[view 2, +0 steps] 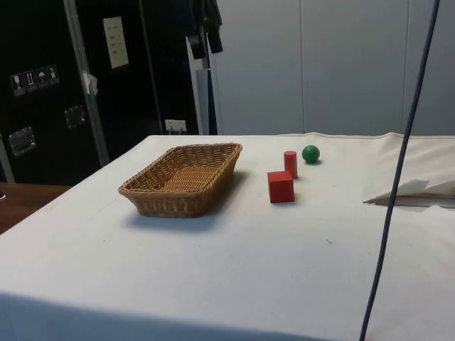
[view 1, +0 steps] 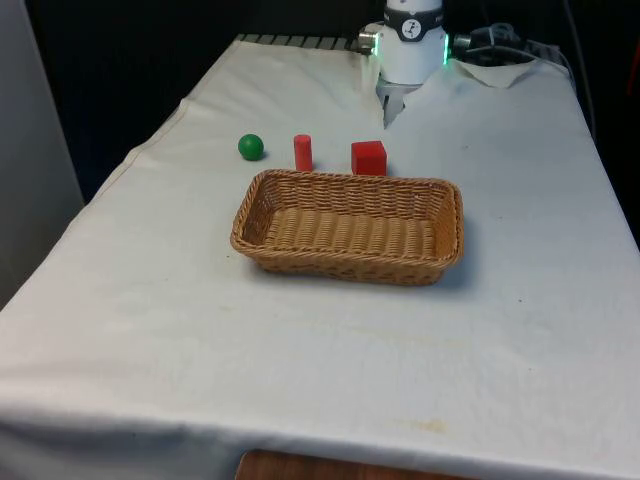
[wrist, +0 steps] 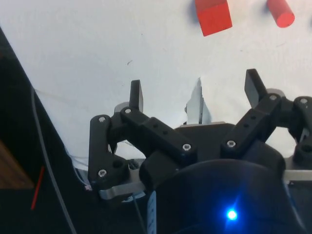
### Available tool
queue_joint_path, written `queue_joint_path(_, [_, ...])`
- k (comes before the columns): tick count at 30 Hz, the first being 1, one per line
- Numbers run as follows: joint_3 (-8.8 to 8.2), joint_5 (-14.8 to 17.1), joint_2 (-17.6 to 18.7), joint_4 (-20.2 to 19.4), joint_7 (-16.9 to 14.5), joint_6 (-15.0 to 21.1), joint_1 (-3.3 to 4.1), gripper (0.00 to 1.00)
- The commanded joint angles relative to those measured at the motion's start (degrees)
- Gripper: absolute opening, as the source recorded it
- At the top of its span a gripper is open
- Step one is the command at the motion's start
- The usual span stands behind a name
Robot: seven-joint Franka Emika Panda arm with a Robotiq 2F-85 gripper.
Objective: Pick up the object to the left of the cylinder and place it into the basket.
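Observation:
A green ball (view 1: 250, 147) (view 2: 311, 153) lies on the white cloth to the front view's left of an upright red cylinder (view 1: 303, 152) (view 2: 290, 163) (wrist: 280, 12). A red cube (view 1: 368, 158) (view 2: 280, 187) (wrist: 213, 14) stands on the cylinder's other side. In front of these three sits a woven wicker basket (view 1: 440, 262) (view 2: 153, 201) with nothing in it. My gripper (view 1: 388, 106) (wrist: 195, 90) hangs high above the table, in front of the cube and well away from the ball. Its fingers (wrist: 135, 95) are spread open and hold nothing.
A raised fold of the cloth (view 1: 495, 72) (view 2: 416, 192) lies near the robot base. A dark cable (view 2: 398, 177) hangs across the near side view. The table's left edge (view 1: 120, 170) runs close to the ball.

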Motion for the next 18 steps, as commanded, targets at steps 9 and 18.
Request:
queue_joint_path(9, [0.80,-3.7,-4.6,-5.2,2.2,2.6,0.11,1.00])
queue_joint_path(18, [1.43,-5.9,-7.8,-8.8,3.4,3.7,-0.06,1.00])
